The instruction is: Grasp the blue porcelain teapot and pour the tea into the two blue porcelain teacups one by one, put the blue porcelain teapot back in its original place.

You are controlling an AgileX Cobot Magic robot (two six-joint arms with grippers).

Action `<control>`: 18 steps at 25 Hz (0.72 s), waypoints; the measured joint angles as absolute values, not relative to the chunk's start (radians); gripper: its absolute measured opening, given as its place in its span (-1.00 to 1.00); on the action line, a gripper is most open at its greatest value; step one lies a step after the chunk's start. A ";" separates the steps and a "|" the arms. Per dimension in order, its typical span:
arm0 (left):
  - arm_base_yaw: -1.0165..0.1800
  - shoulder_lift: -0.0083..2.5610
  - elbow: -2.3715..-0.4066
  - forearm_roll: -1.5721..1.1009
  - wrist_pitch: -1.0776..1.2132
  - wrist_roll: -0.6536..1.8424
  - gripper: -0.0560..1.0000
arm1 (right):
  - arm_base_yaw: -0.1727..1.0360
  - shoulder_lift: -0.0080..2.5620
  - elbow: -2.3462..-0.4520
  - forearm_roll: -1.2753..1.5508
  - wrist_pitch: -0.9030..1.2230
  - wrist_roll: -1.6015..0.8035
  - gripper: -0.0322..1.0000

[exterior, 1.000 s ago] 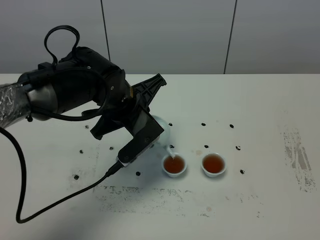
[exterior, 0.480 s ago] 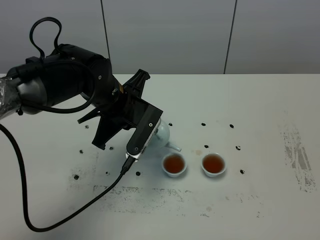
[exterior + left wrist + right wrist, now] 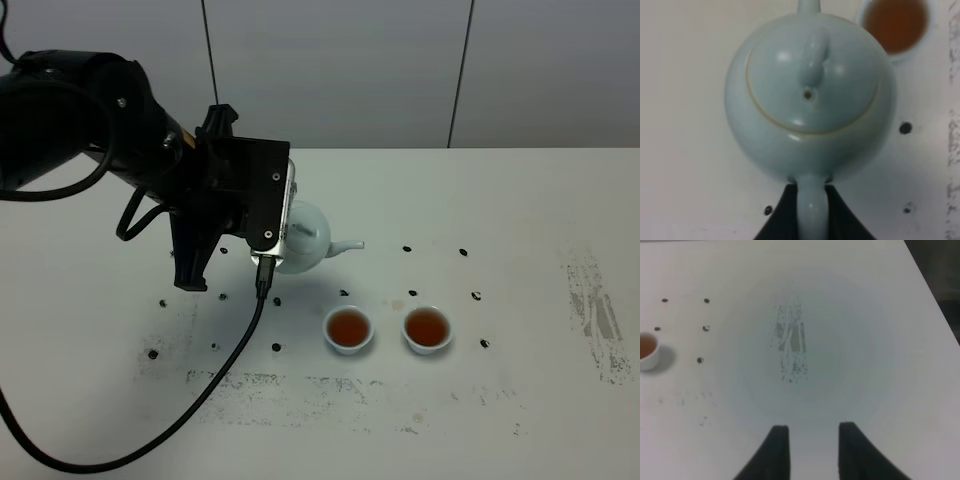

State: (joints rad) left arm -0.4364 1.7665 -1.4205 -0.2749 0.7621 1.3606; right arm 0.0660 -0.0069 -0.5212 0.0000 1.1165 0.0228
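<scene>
The blue porcelain teapot (image 3: 306, 236) hangs upright above the table, its spout toward the right, behind and to the left of the cups. My left gripper (image 3: 288, 232) is shut on the teapot's loop handle; in the left wrist view the handle (image 3: 812, 207) sits between the two dark fingers of that gripper (image 3: 811, 191), below the lidded teapot (image 3: 810, 95). The two blue porcelain teacups (image 3: 349, 329) (image 3: 427, 329) stand side by side on the table, both holding brown tea. One teacup (image 3: 896, 25) shows beside the spout. My right gripper (image 3: 812, 432) hovers over bare table, fingers slightly apart, holding nothing.
The white table (image 3: 520, 200) has small black dot marks (image 3: 407, 248) around the cups and scuffed grey patches (image 3: 597, 310) at the right and front. A black cable (image 3: 215, 375) trails from the left arm across the table. A teacup (image 3: 647, 350) sits far from the right gripper.
The left arm has drawn back and to the left, away from the left cup. The teapot has come from a tilted pouring pose to upright and higher. The cups have not moved.
</scene>
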 joint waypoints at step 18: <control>-0.400 1.657 -0.983 -0.831 0.660 1.595 -0.76 | 0.066 -0.007 -0.521 0.000 1.116 0.023 -0.50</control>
